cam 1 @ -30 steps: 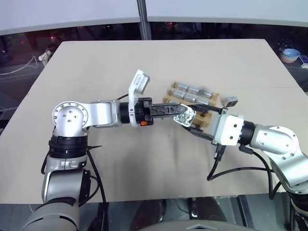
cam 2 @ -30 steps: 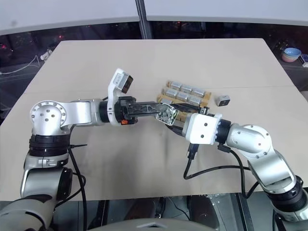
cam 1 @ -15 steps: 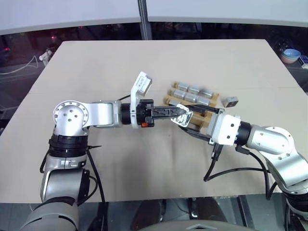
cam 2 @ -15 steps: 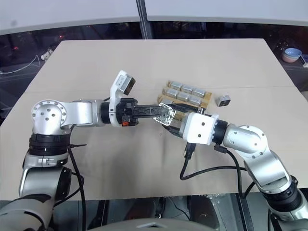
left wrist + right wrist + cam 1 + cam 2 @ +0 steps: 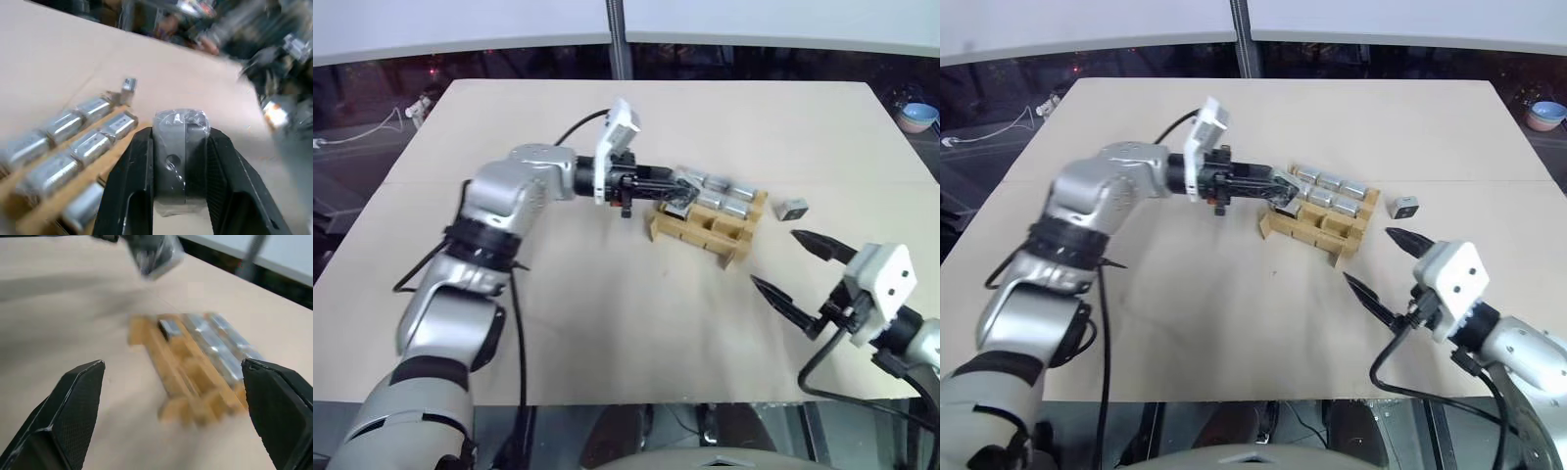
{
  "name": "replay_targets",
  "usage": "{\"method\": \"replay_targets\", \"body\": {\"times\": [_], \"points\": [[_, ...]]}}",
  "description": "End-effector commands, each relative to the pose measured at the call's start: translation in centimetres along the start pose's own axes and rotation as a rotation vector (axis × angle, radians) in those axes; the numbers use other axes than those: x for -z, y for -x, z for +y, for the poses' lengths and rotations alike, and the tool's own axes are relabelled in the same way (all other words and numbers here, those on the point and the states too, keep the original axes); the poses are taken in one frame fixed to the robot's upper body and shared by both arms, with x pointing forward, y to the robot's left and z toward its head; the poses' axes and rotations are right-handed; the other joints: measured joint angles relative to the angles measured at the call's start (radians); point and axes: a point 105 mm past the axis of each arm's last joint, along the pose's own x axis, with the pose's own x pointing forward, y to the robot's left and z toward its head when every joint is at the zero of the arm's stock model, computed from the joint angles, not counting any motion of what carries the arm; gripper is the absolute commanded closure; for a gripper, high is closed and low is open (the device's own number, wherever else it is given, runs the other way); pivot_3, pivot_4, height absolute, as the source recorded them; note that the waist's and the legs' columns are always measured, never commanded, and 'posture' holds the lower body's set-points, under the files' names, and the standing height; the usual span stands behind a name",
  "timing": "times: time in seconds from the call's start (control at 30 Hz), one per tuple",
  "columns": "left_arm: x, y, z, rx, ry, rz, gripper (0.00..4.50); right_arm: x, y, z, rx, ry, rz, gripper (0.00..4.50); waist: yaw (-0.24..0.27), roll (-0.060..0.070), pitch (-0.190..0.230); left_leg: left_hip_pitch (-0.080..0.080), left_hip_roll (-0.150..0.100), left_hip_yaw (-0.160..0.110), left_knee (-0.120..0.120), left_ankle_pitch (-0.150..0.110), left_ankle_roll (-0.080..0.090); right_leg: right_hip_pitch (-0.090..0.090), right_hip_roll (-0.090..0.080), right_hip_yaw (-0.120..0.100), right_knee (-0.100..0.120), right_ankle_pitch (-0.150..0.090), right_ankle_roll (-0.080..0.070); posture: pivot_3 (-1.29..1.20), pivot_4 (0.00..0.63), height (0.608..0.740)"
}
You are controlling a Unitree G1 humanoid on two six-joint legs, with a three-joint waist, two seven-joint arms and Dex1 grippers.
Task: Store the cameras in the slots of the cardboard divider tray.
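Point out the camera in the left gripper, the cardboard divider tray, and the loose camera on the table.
held camera (image 5: 179,161), left wrist view, its wrapped face between the fingers.
cardboard divider tray (image 5: 697,233), left eye view, near cardboard wall.
loose camera (image 5: 792,208), left eye view, its top face.

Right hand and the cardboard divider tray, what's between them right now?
Only bare table, seen in both eye views: the open right hand sits apart from the cardboard divider tray.
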Motion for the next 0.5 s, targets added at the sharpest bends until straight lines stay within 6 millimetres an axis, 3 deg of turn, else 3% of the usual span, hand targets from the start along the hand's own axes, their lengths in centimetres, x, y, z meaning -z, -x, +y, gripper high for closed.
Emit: {"method": "replay_targets", "body": {"times": [0.03,0.33,0.5], "points": [[0.9,-0.8,1.4,0.042,-0.173,0.098,3.73,-1.5,1.1,0.1,0.003,0.058,-0.034,0.04,-0.005,-0.001,0.0,0.0,0.0,0.0,0.0,0.0,0.0,-0.001,0.0,0.0,0.0,0.0,0.0,0.0,0.15,0.74],[2.1,-3.5,3.2,0.027,-0.356,0.206,3.73,-1.7,1.1,0.0,0.035,0.072,-0.046,0.04,-0.016,-0.004,0.002,-0.002,0.001,0.0,0.001,-0.001,0.001,-0.001,0.001,0.0,0.001,0.0,0.0,0.0,0.15,0.74],[2.9,-3.6,3.2,0.048,-0.406,0.268,3.73,-1.7,0.9,0.3,0.039,0.077,-0.048,0.04,-0.021,-0.004,0.002,-0.002,0.001,0.0,0.001,-0.001,0.002,-0.002,0.001,0.0,0.002,0.0,0.0,0.0,0.15,0.74]]}}
